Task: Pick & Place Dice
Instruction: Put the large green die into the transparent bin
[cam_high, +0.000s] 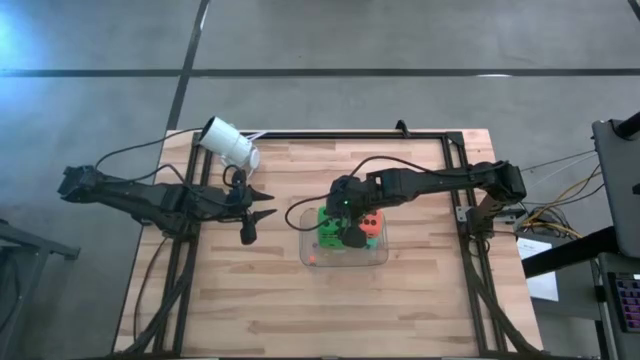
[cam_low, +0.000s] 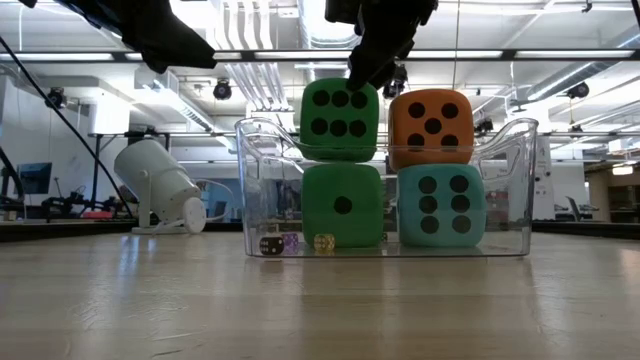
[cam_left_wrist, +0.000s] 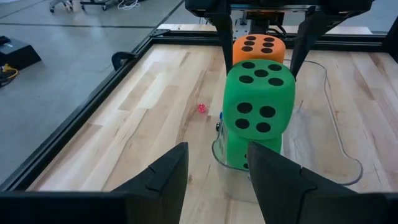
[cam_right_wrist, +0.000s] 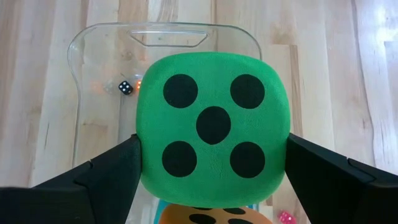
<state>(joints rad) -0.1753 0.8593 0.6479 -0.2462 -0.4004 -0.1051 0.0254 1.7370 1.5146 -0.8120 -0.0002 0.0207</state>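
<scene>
Left gripper (cam_high: 262, 204) sits left of centre in the high view, by the white camera (cam_high: 230, 143), fingers part spread with nothing between them. It's well clear of the clear bin (cam_high: 376, 258), parked, pointing toward it.

Centre frame: right gripper (cam_high: 340, 222) is over the bin, fingers wide and flanking the top green die (cam_right_wrist: 213, 127). Wrist view shows a finger right at each side face of it; I can't tell whether they press it or have just let go. I read it as still gripped.

Key relation: that die is straight below the right gripper, square between the fingers, sitting on the lower green die (cam_low: 343, 205) in the bin's left half (low view). Orange die (cam_low: 431, 128) is stacked on the teal die (cam_low: 442, 205) just to the right, touching or nearly. A few tiny dice (cam_low: 296, 243) lie on the bin floor, lower left.

All four dice look binned. My read: the next move is the right gripper opening to release the top green die; any sideways drift risks toppling the green stack or nudging orange.
</scene>
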